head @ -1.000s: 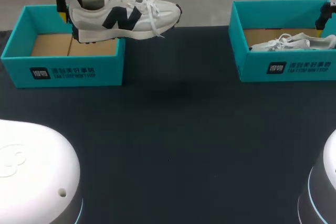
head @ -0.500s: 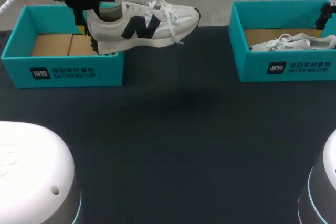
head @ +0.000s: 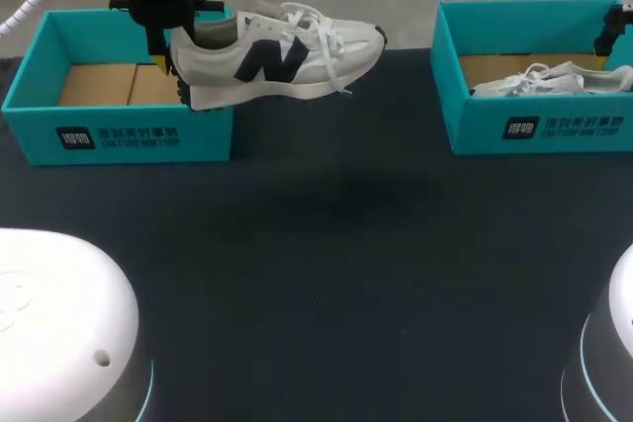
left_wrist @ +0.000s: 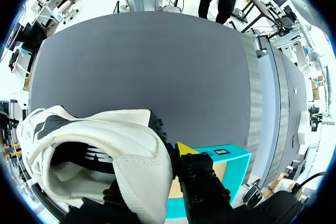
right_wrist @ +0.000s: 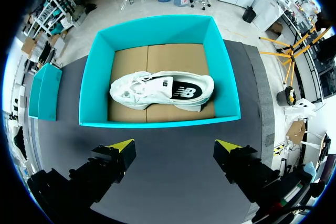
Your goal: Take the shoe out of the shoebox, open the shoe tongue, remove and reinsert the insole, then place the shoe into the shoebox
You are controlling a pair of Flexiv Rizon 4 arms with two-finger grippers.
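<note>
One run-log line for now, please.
left gripper: shut on shoe heel, shoe aloft by left shoebox | right gripper: open, facing right shoebox | second shoe: inside it

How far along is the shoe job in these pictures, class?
Done: the shoe is out of the left box. In hand: the left tool holds it by the heel, in the air. Left: opening the tongue, insole out and in, reboxing.

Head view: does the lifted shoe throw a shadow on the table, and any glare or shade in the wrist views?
Head view: a faint soft shadow on the table below the shoe in the left gripper. Left wrist view: the shoe's inside lies in shade. Right wrist view: the other shoe and its box are evenly lit, no glare.
</note>
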